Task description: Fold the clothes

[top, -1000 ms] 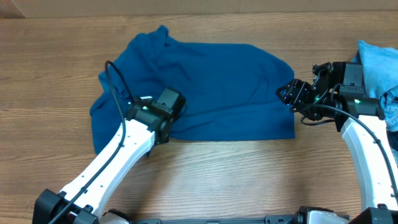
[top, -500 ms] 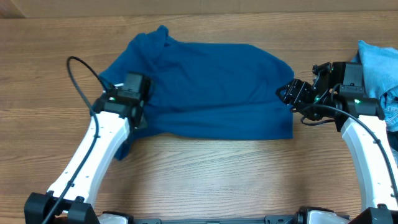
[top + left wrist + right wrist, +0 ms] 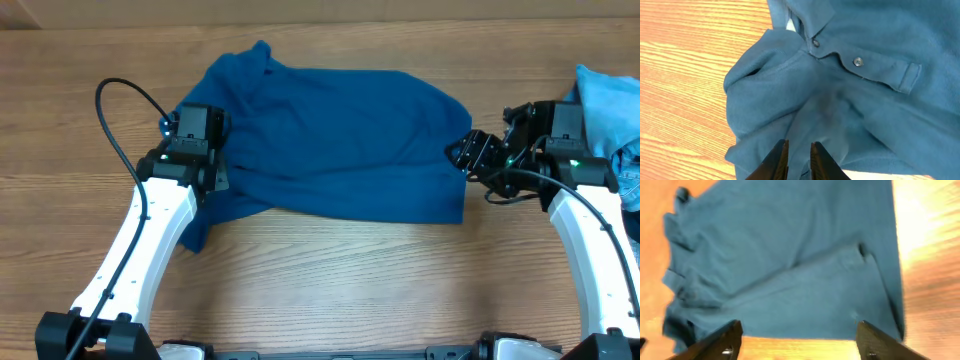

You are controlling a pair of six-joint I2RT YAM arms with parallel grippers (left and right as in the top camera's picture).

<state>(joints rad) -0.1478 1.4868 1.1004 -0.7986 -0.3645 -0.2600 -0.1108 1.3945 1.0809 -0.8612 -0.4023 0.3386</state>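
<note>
Shirt: the deep-blue shirt lies spread across the middle of the bench, with its buttoned collar at the left end.
Fold state: the near long edge looks turned up over the body as a band. The left end is bunched, and a flap trails toward the front-left.
Left hand: the left hand hovers well above the bunched left end, its fingers almost together. I cannot tell whether cloth is pinched between them.
Right hand: the right hand is at the shirt's right edge, its fingers spread wide and holding nothing.
Done: probably one lengthwise fold at most.
Left to do: tidying the left end, the cross folds, and the light-blue garment heaped at the far right.
</note>
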